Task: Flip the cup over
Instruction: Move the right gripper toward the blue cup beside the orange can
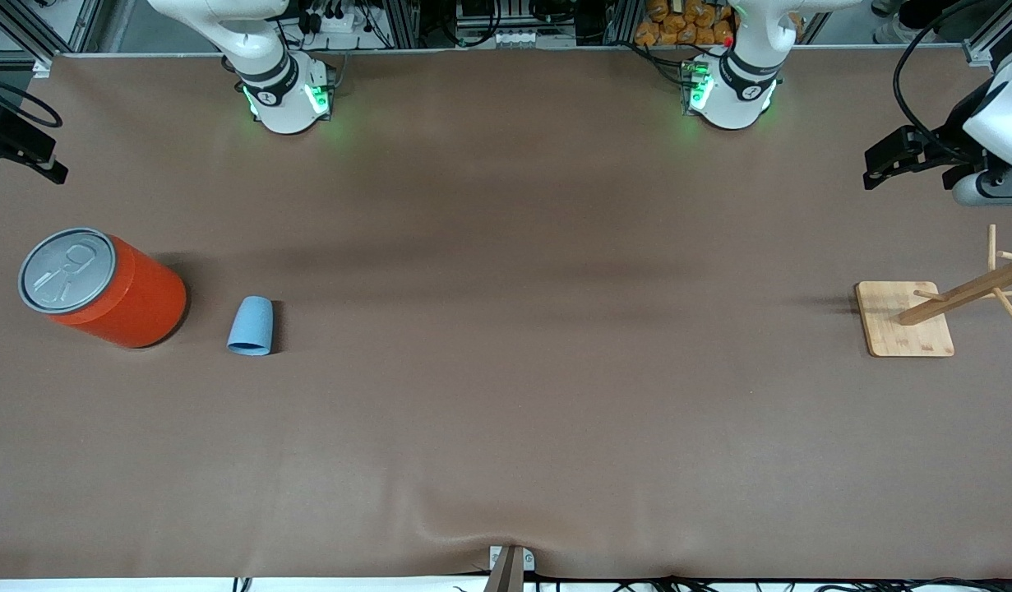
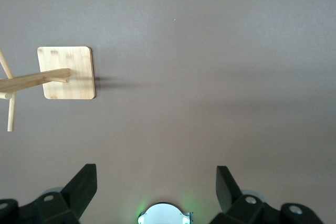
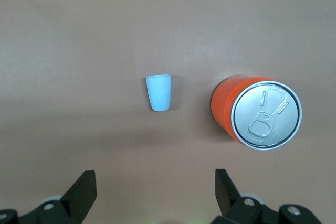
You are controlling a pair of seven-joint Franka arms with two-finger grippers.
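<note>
The small light-blue cup point(image 1: 251, 326) lies on its side on the brown table, toward the right arm's end. Its wider end points toward the front camera. In the right wrist view the cup point(image 3: 158, 93) shows well below my right gripper point(image 3: 155, 173), which hangs high over the table, open and holding nothing. My left gripper point(image 2: 156, 171) is also open and holding nothing, high over bare table near its own base. Both hands show in the front view.
A large orange-red can point(image 1: 103, 288) with a grey pull-tab lid stands beside the cup, closer to the table's end. A wooden peg rack on a square base point(image 1: 904, 329) stands toward the left arm's end. My black grippers jut in at the table's ends.
</note>
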